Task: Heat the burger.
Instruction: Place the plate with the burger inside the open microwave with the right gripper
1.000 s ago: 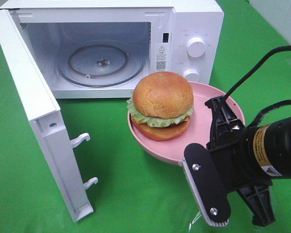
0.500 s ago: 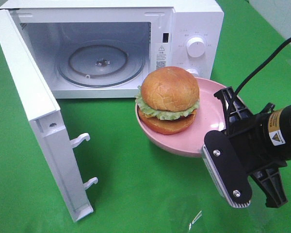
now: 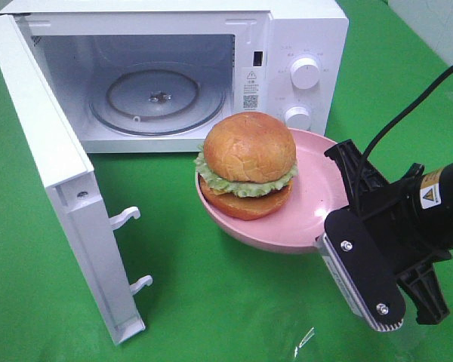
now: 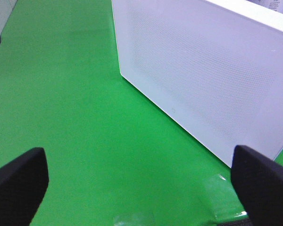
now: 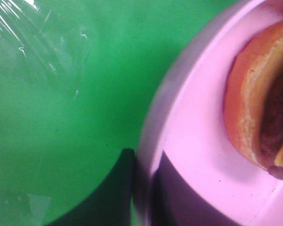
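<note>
The burger (image 3: 247, 162) is seated on a pink plate (image 3: 317, 204) before the open microwave (image 3: 302, 30).
Its rim is pinched by the right tool (image 5: 142, 188); the left tool (image 4: 141, 179) is spread wide.

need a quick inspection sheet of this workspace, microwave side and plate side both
surface: green cloth
job's things: burger on pink plate; microwave door open, glass turntable bare
clutter: clear tape scrap on the cloth
grippers: right pincer shut on the plate's rim; left pincer open, empty
cables: black cable rises behind the right pincer
surroundings: pale surface past the cloth's far right corner
</note>
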Available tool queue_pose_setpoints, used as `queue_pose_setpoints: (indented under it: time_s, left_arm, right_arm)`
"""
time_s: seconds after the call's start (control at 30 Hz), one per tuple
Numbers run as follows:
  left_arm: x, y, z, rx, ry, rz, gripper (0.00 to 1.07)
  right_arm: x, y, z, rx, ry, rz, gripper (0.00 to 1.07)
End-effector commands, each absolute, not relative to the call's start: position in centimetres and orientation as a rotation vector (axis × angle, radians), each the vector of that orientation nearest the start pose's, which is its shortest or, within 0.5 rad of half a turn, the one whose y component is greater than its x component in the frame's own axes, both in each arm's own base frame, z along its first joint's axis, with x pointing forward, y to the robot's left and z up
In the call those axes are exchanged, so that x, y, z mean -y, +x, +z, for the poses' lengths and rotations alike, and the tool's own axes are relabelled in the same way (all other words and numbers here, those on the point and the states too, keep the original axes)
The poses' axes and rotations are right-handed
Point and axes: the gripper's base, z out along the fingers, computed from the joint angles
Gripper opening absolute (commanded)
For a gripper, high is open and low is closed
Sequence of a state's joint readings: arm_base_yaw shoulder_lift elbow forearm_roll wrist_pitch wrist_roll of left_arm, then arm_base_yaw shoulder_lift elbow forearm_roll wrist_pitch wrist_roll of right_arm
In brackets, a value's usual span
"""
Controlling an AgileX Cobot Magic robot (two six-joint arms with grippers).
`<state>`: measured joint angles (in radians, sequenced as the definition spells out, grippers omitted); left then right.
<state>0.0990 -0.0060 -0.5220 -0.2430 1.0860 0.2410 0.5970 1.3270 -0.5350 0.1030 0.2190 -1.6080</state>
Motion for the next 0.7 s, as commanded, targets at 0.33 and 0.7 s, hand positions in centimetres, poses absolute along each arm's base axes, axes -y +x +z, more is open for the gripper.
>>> queue_pose_setpoints:
  time_s: [0.33, 0.7]
  left_arm:
    - [2.1, -0.8, 28.3, -1.998, 0.157, -0.078, 0.98]
    - [2.1, -0.8, 28.3, -1.998, 0.157, -0.078, 0.98]
  right_arm:
    - [-14.2, 21.2, 20.0, -1.217, -2.138, -0.431, 0.0]
    - [-16.5, 23.8, 19.4, -1.162, -2.146, -0.443, 0.0]
